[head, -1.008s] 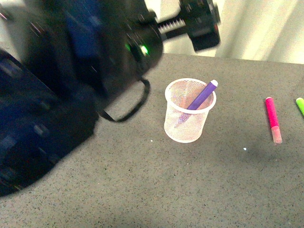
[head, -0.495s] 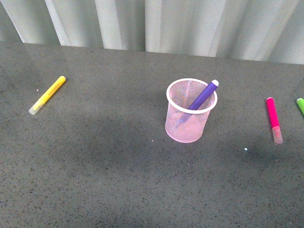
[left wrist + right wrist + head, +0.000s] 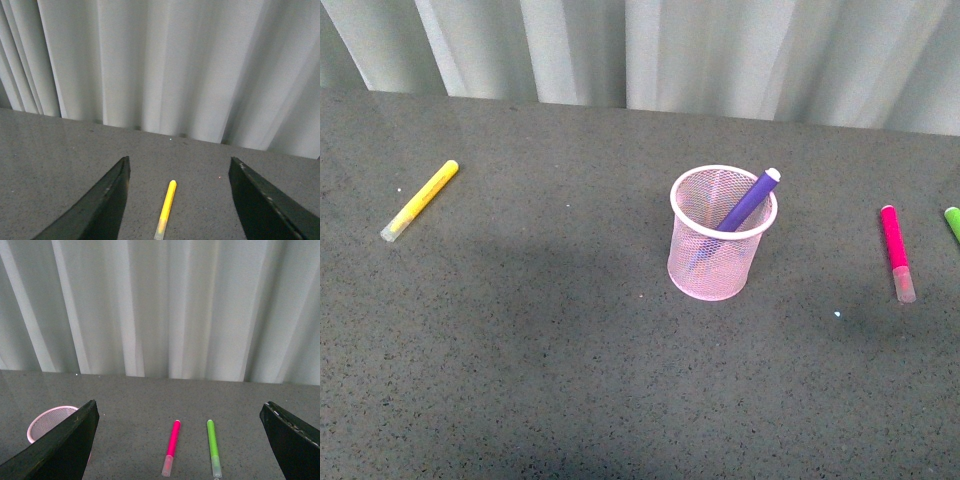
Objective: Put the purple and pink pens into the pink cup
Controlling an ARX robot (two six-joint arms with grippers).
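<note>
The pale pink mesh cup (image 3: 720, 245) stands upright near the middle of the grey table. The purple pen (image 3: 748, 201) leans inside it, its tip above the rim. The pink pen (image 3: 895, 250) lies flat on the table to the right of the cup, clear cap toward me. In the right wrist view the pink pen (image 3: 171, 446) lies between the wide-open jaws of my right gripper (image 3: 180, 412), and the cup's rim (image 3: 42, 421) shows beside one jaw. My left gripper (image 3: 177, 165) is open and empty above the table. Neither arm shows in the front view.
A yellow marker (image 3: 420, 199) lies at the table's left, also between the left jaws in the left wrist view (image 3: 166, 207). A green marker (image 3: 952, 221) lies at the right edge, beside the pink pen in the right wrist view (image 3: 213, 447). A pale curtain (image 3: 650, 50) backs the table.
Two seconds ago my left arm filled the left of the front view beside the cup. It has withdrawn out of that view. The pens and cup have not moved.
</note>
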